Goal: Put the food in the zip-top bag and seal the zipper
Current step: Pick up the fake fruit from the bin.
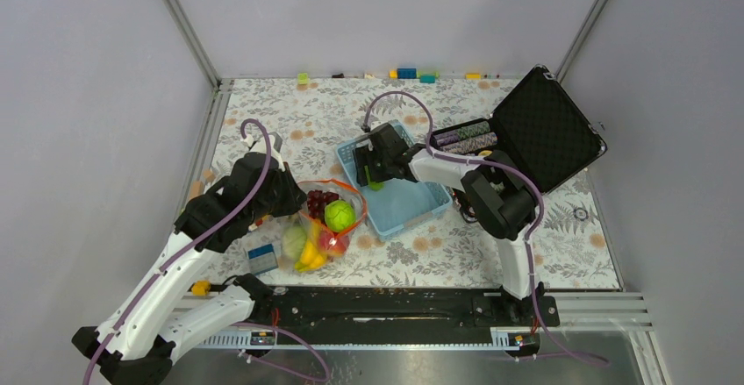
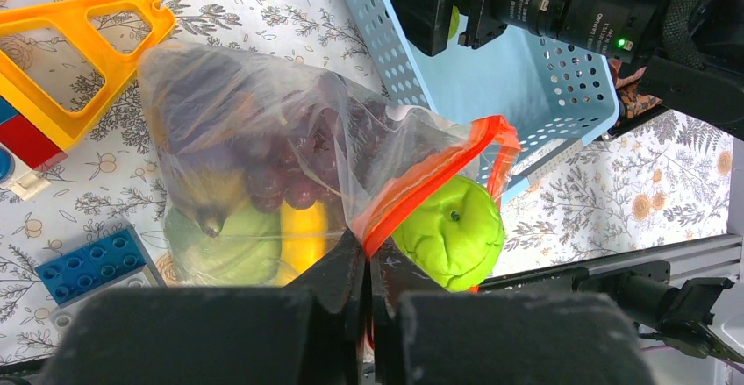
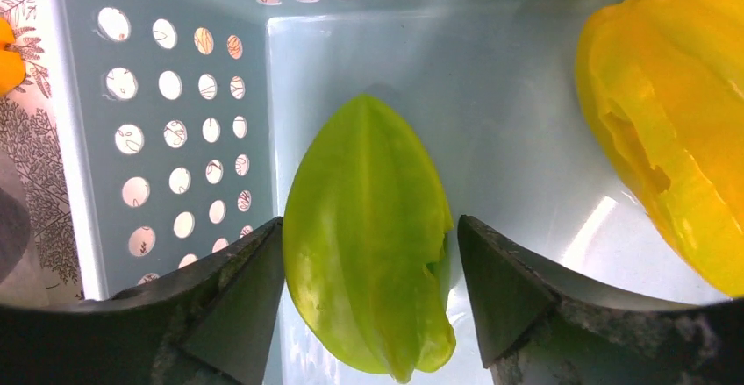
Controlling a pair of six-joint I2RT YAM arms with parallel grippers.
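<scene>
**While Left Arm Pinches the Bag Mouth, Right Arm Straddles a Green Piece**

Where the zip-top bag (image 1: 316,223) lies left of centre in the top view, the left gripper (image 2: 367,258) is pressed together on the zipper (image 2: 430,179), the orange-red strip clamped between its dark fingertips at the bottom middle of the left wrist view. Inside the clear plastic, purple grapes (image 2: 289,174) and a yellow banana (image 2: 303,240) show through. A bright green piece (image 2: 452,231) sits at the bag's mouth, against the strip, lower right of centre.

At the centre of the top view, the right gripper (image 1: 373,170) reaches down into the light-blue basket (image 1: 412,205). Its jaws are spread, one on each side of a green piece (image 3: 364,245) lying on the basket floor in the lower middle of the right wrist view. The finger (image 3: 237,306) on the picture's left meets the piece's edge; a thin shadow shows at the other. A yellow piece (image 3: 676,122) lies at the upper right, apart from the green one.

An open black case (image 1: 544,126) stands at the top view's upper right.
</scene>
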